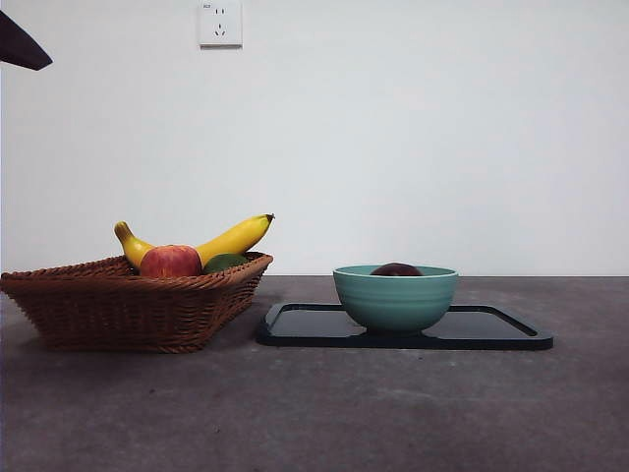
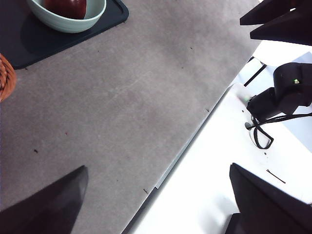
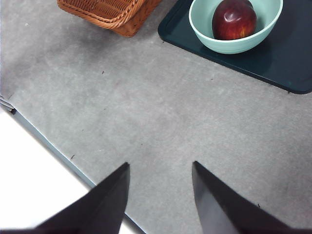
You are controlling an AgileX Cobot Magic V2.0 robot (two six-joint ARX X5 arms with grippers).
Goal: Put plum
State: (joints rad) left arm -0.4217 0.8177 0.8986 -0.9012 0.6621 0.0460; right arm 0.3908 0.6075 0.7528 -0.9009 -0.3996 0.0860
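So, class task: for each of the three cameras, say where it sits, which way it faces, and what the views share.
Front: low at table height, facing level across the woven wicker basket and pale green ceramic bowl; one black arm tip shows.
Left wrist: above the table edge, looking down; left gripper open.
Right wrist: above bare table; right gripper open.
Shared: all show the bowl holding the dark maroon plum on the black tray.

The left gripper [image 2: 156,204] shows two flat, matte black jaws tapering to blunt wedges. The right gripper [image 3: 161,195] has the same plain black, sharp-edged jaws, without markings. At the right of the left wrist frame, a black arm segment [image 2: 287,92] carries a small green light and looping black cables [image 2: 261,134].
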